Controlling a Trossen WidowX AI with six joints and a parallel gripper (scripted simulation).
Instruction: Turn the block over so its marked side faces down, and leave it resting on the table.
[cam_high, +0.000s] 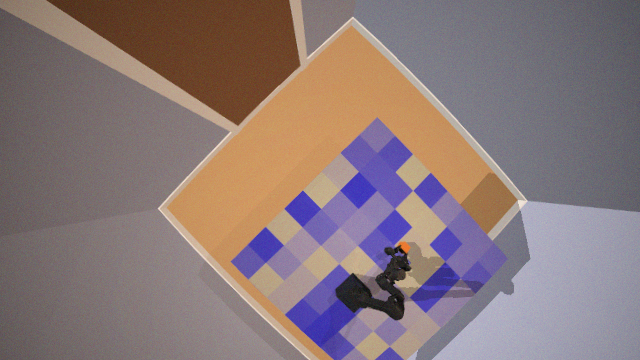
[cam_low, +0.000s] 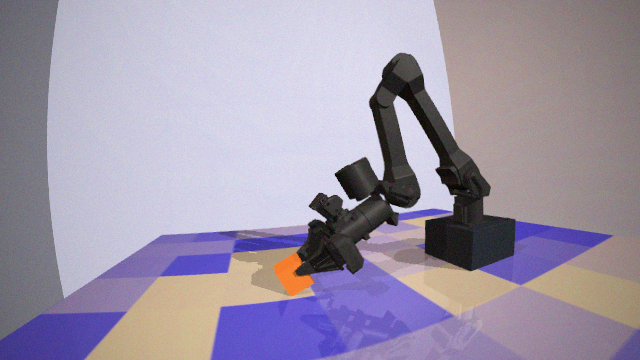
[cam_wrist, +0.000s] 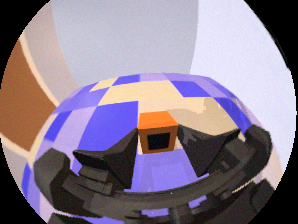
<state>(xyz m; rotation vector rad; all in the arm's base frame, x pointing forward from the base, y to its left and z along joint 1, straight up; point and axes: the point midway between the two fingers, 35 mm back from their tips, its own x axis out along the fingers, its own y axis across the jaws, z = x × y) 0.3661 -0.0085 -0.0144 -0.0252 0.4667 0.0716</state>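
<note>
The orange block (cam_high: 404, 247) (cam_low: 290, 275) (cam_wrist: 157, 120) is tilted in the exterior view, with a lower corner at or just above the checkered table (cam_low: 170, 295); contact is hard to tell. Its marked side, with a dark square (cam_wrist: 158, 141), faces back toward the wrist camera and gripper. My gripper (cam_low: 299, 265) (cam_wrist: 156, 128) is angled down toward the block and closed on it, with one fingertip against each side of the block. In the wrist view the fingertips touch the block's sides. The block's underside is hidden.
The arm's dark base box (cam_high: 353, 292) (cam_low: 470, 242) stands on the checkered surface behind the gripper. In the top view, an orange-tan floor (cam_high: 280, 150) with pale low walls (cam_high: 440, 107) surrounds the checkered surface. The arm casts shadows beside the block.
</note>
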